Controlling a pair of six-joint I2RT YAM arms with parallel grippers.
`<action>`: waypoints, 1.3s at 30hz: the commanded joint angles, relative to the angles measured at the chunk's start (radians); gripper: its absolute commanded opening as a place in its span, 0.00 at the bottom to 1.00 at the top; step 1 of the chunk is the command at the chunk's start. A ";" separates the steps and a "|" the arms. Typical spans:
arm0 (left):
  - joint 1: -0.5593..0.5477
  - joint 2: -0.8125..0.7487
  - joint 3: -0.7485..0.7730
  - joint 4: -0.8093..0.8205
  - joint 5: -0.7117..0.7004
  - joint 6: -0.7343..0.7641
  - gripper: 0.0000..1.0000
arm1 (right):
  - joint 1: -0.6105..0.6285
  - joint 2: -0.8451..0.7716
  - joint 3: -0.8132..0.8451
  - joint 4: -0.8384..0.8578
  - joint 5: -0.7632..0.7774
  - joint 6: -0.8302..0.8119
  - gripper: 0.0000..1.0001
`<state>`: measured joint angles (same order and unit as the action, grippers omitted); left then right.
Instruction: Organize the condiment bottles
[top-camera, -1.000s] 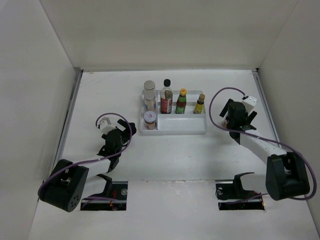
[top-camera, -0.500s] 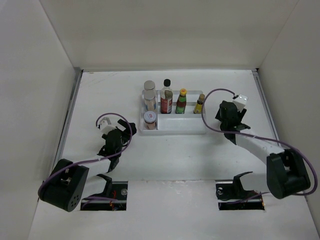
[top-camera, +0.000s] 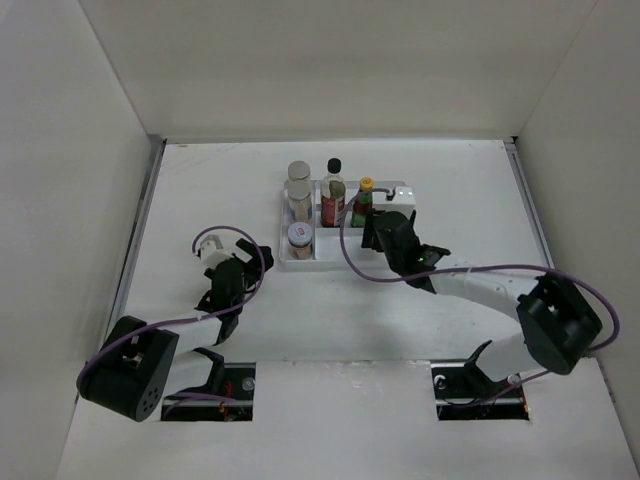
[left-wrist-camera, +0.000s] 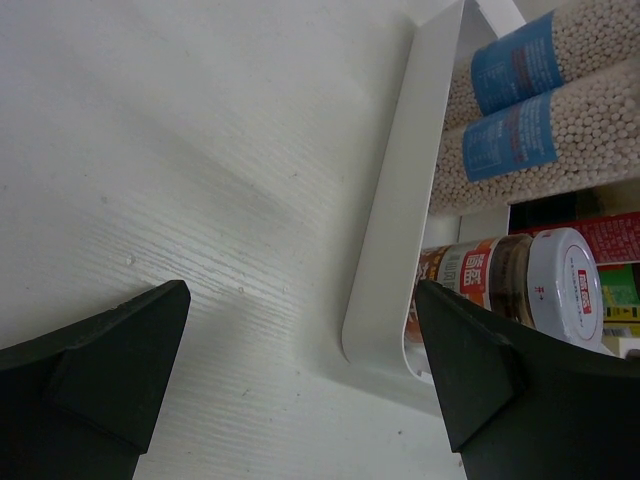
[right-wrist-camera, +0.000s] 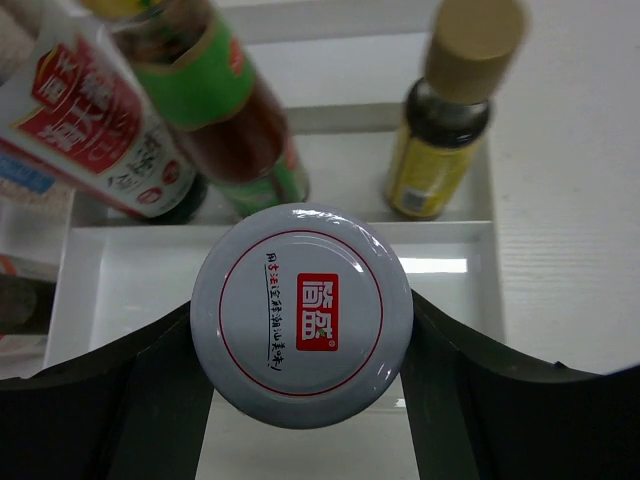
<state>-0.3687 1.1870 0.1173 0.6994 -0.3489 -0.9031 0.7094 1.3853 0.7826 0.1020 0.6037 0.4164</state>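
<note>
The right gripper (right-wrist-camera: 303, 312) is closed on a short jar (right-wrist-camera: 300, 290) whose white lid carries a red ring and a red stamp, with a dark finger pressed to each side of it. The jar fills the middle of the wrist view, over the front compartment of the white tray (right-wrist-camera: 440, 232); whether it rests on the tray floor I cannot tell. Behind it in the back row stand a small tan-capped bottle (right-wrist-camera: 440, 130) at upper right, a green-labelled bottle (right-wrist-camera: 235, 120) at upper centre and a red-labelled bottle (right-wrist-camera: 95, 120) at upper left. Seen from above, two silver-lidded jars (top-camera: 299, 172) stand one behind the other at the tray's left end, and a jar with a red-and-white lid (top-camera: 300, 236) sits in front of them. The left gripper (left-wrist-camera: 300, 290) is spread wide and holds nothing, above the bench (top-camera: 200, 180) just left of the tray, in the lower left of the overhead view
</note>
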 joint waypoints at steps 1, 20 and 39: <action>0.006 -0.015 0.015 0.040 0.002 -0.007 1.00 | 0.043 0.064 0.109 0.166 -0.028 0.022 0.39; 0.023 -0.007 0.022 0.031 0.004 -0.002 1.00 | 0.084 0.069 0.087 0.173 -0.012 0.012 1.00; 0.047 -0.073 0.180 -0.371 -0.044 0.029 1.00 | -0.500 -0.425 -0.411 0.441 -0.002 0.313 1.00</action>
<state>-0.3256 1.1648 0.2394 0.4278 -0.3740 -0.8993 0.2512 0.9478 0.4179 0.4736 0.6056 0.5873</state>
